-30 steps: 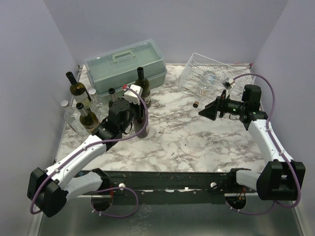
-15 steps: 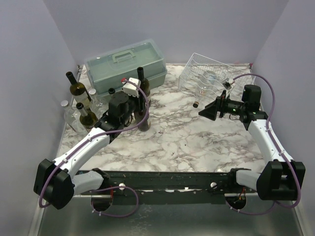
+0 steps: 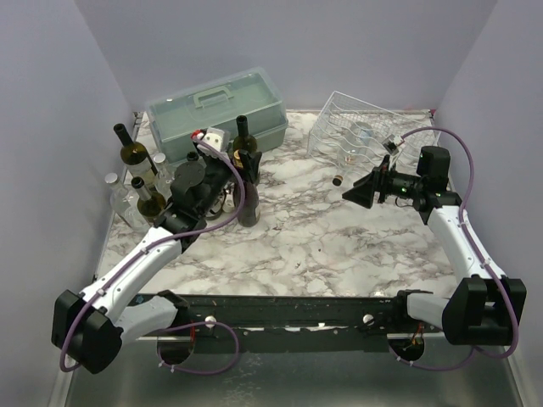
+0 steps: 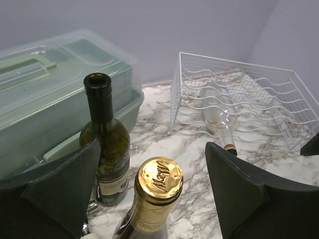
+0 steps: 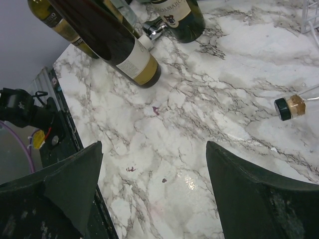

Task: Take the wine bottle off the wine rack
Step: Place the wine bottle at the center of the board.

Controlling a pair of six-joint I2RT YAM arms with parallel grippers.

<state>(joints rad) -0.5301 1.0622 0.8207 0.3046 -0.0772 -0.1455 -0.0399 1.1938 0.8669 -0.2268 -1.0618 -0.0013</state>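
The white wire wine rack [image 3: 366,119] stands at the back right. A clear wine bottle [image 3: 349,153] lies in it, and its corked neck [image 4: 230,148] pokes out of the front. A dark wine bottle [image 3: 249,203] with a gold cap [image 4: 159,180] stands upright on the marble at centre left. My left gripper [image 3: 240,165] is open, one finger on either side of that cap and apart from it. My right gripper [image 3: 356,193] is open above bare marble, just right of the clear bottle's neck end [image 5: 289,107]. Nothing is between its fingers.
A grey-green toolbox [image 3: 216,110] sits at the back. An open dark green bottle [image 4: 102,144] stands in front of it, just behind the gold-capped one. Several more bottles [image 3: 140,182] cluster by the left wall. Purple walls enclose three sides.
My left gripper has opened and let go of the gold-capped bottle, which stands on its own. The left wrist has risen a little. The right arm has not moved.
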